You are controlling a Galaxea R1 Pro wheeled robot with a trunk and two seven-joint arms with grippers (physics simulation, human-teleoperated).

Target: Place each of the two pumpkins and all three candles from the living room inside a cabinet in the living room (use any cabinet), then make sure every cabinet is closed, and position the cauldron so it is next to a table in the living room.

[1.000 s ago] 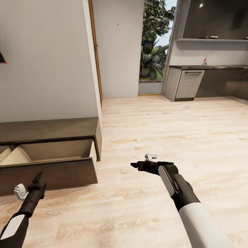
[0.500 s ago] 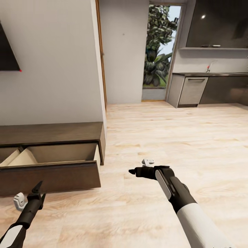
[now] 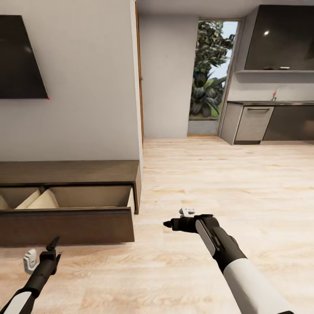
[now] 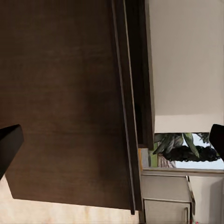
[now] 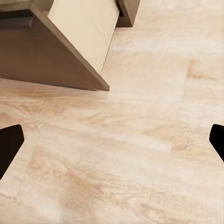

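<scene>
1. cabinet [image 3: 69, 171] sits against the grey wall at the left of the head view; long, low, dark brown, flat top bare
2. its drawer [image 3: 65, 224] is pulled out toward the robot; pale wood inside, with a slanted divider visible at the left end; nothing seen lying in the part of the drawer that shows
3. left gripper [image 3: 53, 245] hangs low just in front of the drawer front, tips pointing up toward it, not touching as far as I can tell
4. left wrist view: dark drawer front [image 4: 65, 102] close up; the two fingertips [image 4: 8, 142] sit at opposite edges of the picture, so jaws spread wide, nothing between them
5. right gripper [image 3: 168, 224] is out over the bare wood floor [image 3: 226, 174], to the right of the cabinet's corner, pointing left toward it, well apart from the drawer
6. right wrist view: fingertips [image 5: 9, 142] also at opposite edges, jaws wide, empty; between them floor planks, with the drawer's corner [image 5: 70, 56] and its pale side beyond
7. dark TV panel [image 3: 19, 56] on the wall above the cabinet, small red light at its lower corner
8. past the wall's end: a doorway with green plants [image 3: 209, 74] outside, then dark kitchen cupboards [image 3: 279, 39] and a counter [image 3: 270, 104] with a tap at the far right
9. pumpkins, candles, cauldron, coffee table: can't place them from these views
</scene>
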